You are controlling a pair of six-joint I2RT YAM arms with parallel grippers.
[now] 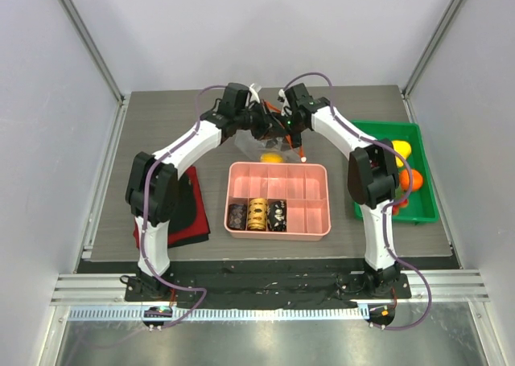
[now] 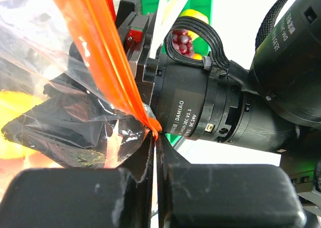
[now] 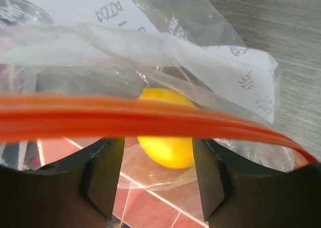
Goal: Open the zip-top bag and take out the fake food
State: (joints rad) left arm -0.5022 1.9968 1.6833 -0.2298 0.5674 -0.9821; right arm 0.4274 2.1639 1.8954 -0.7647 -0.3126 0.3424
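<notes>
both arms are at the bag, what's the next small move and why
Probably close the right hand on the orange zip strip. Its fingers stand apart with the strip across them, while the left hand is shut on it. The yellow fruit is inside the zip-top bag, so the mouth needs pulling open.

Bright, even, diffuse light fills the top view; the table [image 1: 161, 117] carries only faint, soft-edged shadows, and the metal plate [image 1: 257, 346] at the near edge has a pale sheen. In the left wrist view the background is blown out white, the zip strip [image 2: 108, 62] glows translucent orange, glare streaks the zip-top bag [image 2: 60, 102], and the left gripper [image 2: 156, 153] is near-black and soft. In the right wrist view the strip smears out of focus, the yellow fake fruit [image 3: 170, 153] is sharper, and the right gripper [image 3: 158, 143] is a dark silhouette.
</notes>
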